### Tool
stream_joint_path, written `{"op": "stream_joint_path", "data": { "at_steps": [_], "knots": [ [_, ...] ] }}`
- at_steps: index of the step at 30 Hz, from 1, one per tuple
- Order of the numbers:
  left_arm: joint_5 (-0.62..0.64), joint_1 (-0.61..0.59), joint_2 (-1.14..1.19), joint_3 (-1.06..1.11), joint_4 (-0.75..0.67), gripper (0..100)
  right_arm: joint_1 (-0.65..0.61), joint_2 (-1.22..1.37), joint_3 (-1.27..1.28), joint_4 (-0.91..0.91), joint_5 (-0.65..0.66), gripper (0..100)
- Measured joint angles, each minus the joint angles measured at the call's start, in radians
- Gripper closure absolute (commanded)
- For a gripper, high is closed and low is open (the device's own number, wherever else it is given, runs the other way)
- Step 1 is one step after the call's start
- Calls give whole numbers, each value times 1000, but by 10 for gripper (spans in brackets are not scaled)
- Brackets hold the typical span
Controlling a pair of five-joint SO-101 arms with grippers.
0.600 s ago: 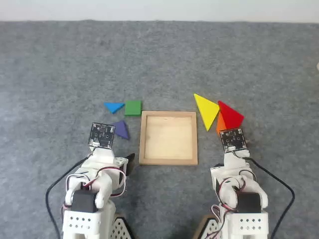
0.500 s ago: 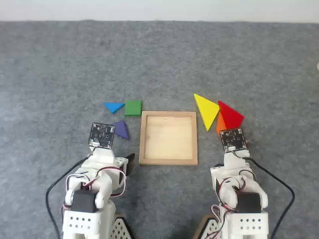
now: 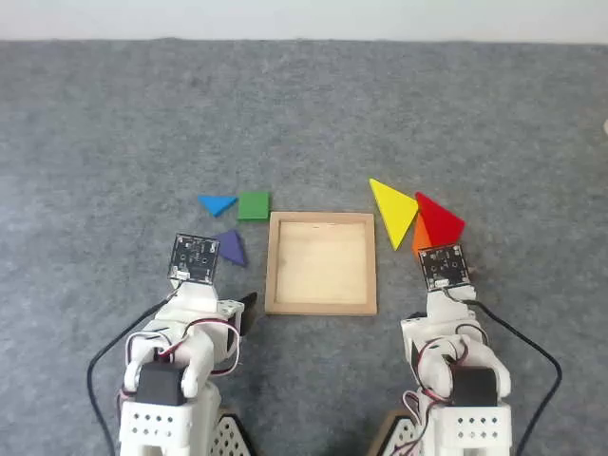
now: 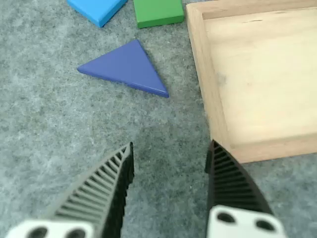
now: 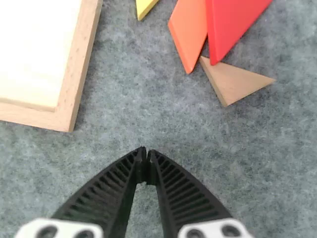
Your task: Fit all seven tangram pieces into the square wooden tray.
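So we start at our left pincer [image 4: 171, 146]. Its jaws stand spread with nothing between them, above the grey table [image 4: 44, 129]. The indigo triangle [image 4: 126, 69] lies just ahead, and the rim of the tray [image 4: 198, 74] is close beside one jaw. Our right pincer [image 5: 146, 151] is pressed together on nothing, near a corner of the tray.

Beyond the left one lie the green square [image 4: 158, 11] and the blue triangle [image 4: 96, 7], close together. Beyond the right one a wood-coloured triangle [image 5: 233, 82] sits just beside the tip of the orange piece [image 5: 190, 29]. The red triangle [image 5: 233, 17] lies against that piece, and the yellow triangle [image 3: 392, 209] is nearer the tray.

All seven pieces lie on the table outside the tray, so we judge the task to be at its very first pick. The next move, we think, calls for the left pincer to go forward and low, astride the indigo triangle. It is flat and thin, so the jaws must close right at the table. The right pincer would need to spread before taking anything.
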Motion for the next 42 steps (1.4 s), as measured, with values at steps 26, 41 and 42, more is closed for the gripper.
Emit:
{"op": "stream_joint_path", "data": {
  "at_steps": [26, 41, 42],
  "knots": [
    [0, 0, 0, 0, 0, 762, -2, 0, 0, 0, 0, 987],
    [0, 0, 0, 0, 0, 762, -57, 0, 0, -6, 75, 986],
    [0, 0, 0, 0, 0, 762, -28, 0, 0, -21, 126, 986]
  ]
}}
